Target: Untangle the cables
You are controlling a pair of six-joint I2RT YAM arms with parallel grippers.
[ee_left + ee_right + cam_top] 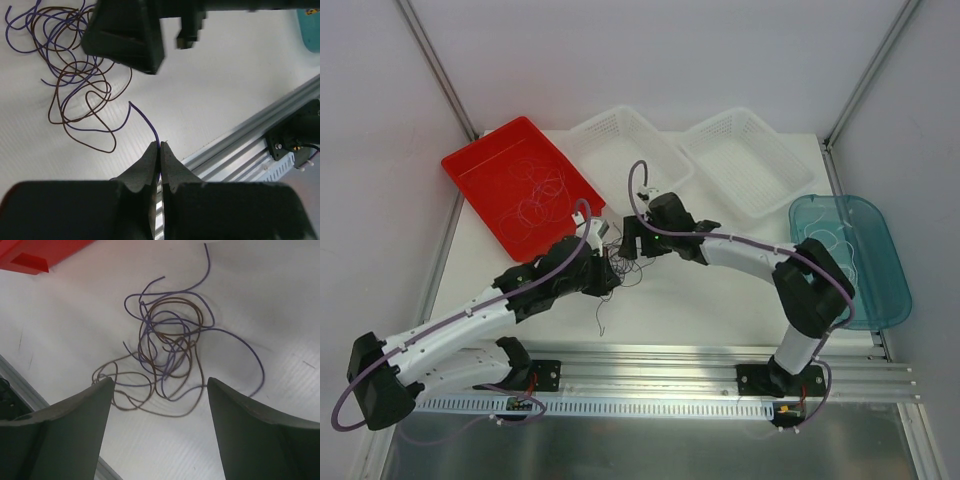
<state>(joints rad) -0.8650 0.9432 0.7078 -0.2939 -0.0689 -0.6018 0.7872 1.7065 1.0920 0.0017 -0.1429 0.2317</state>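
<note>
The left gripper (160,149) pinched the end of a purple cable (142,114). The right gripper (160,382) hung wide open over the tangled purple and brown cables (165,337) on the white bench (65,325).

**Clearances on the tabletop (720,300).** You have open surface right of centre, between the right arm (750,250) and the rail (670,365) at the near edge. The far side is closed off by the red tray (490,165), a white basket (620,140), a second basket (745,160) and, far right, the teal tray (885,250). At centre the left tool (160,150), pinched on a purple strand, and the right tool (159,385), fingers wide apart, crowd each other over the cables (167,345); bare tabletop surrounds the tangle
</note>
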